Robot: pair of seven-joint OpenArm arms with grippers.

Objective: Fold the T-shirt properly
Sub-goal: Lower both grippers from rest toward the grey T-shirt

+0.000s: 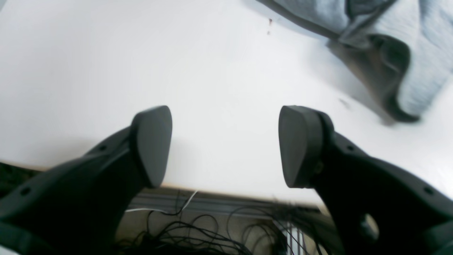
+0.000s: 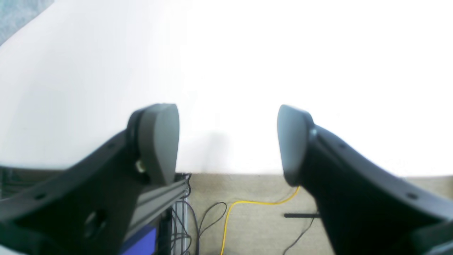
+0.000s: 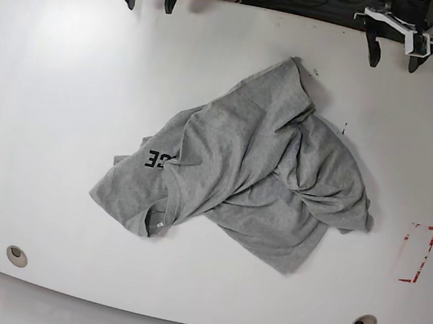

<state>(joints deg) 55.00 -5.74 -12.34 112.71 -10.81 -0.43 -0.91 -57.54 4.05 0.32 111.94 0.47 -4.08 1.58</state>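
T-shirt (image 3: 255, 176) is heather-grey soft cotton, crumpled in a loose heap mid-counter, folds and creases all over, one part doubled over itself. Black printed letters (image 3: 156, 159) show partly (rest tucked under a fold); small white neck tag (image 3: 157, 223) sits inside the collar opening near the front edge. Counter (image 3: 62, 106) is smooth, glossy white, rounded corners, two round grommet holes (image 3: 16, 256) near the front, a red marked rectangle (image 3: 416, 254) at one side. Left gripper (image 1: 225, 146) has matte black rounded pads, spread wide, nothing between them, hovering at the counter's far edge; a shirt corner shows blurred in its view. Right gripper (image 2: 227, 143) is likewise parted and empty, well apart from the shirt. Tangled cables (image 1: 198, 233) on the floor beyond, blurred.
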